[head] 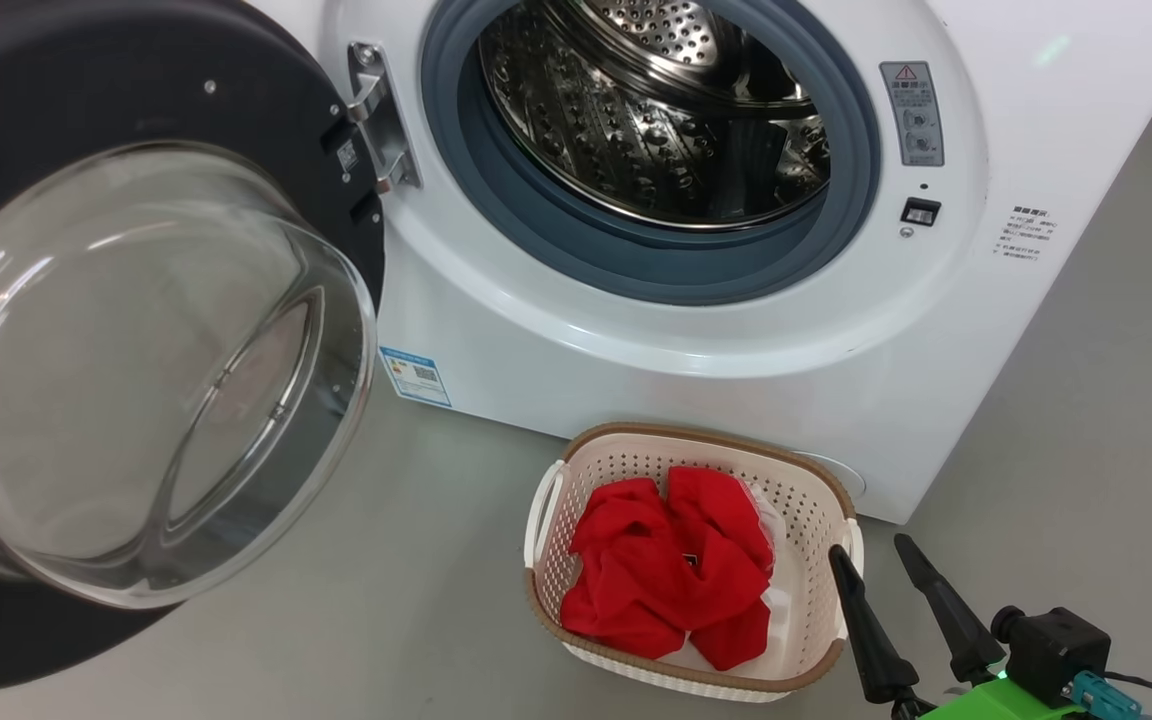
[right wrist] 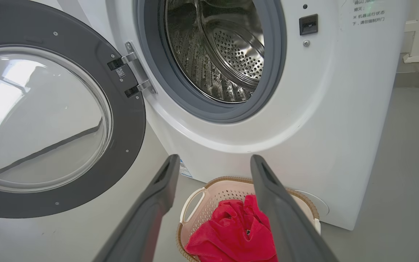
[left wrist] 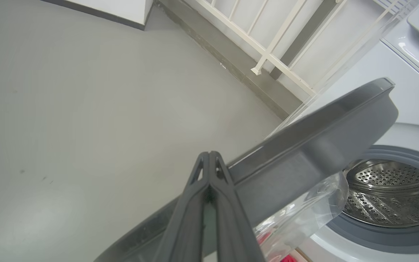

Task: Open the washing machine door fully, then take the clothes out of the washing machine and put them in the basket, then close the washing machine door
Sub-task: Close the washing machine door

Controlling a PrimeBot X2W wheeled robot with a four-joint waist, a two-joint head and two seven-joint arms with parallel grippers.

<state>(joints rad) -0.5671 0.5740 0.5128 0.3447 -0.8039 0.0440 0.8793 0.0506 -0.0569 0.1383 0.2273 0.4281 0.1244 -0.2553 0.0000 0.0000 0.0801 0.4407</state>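
Finds clothes (head: 671,570) heaped in basket (head: 626,468) just before washing machine (head: 636,350), door (head: 136,90) swung wide. Holds right gripper (head: 874,550) spread empty, left gripper (left wrist: 209,156) pinched shut, seemingly behind door. May skid off glossy rim (left wrist: 304,153), missing latch (head: 921,212).

The washing machine door (head: 136,90) stands swung out to the left of the washing machine (head: 636,330), hinged at the left edge of the drum opening (head: 586,130). Down on the floor (head: 386,560), the basket (head: 696,435) sits just in front of the machine's base, below the opening, the clothes (head: 666,575) heaped inside it.
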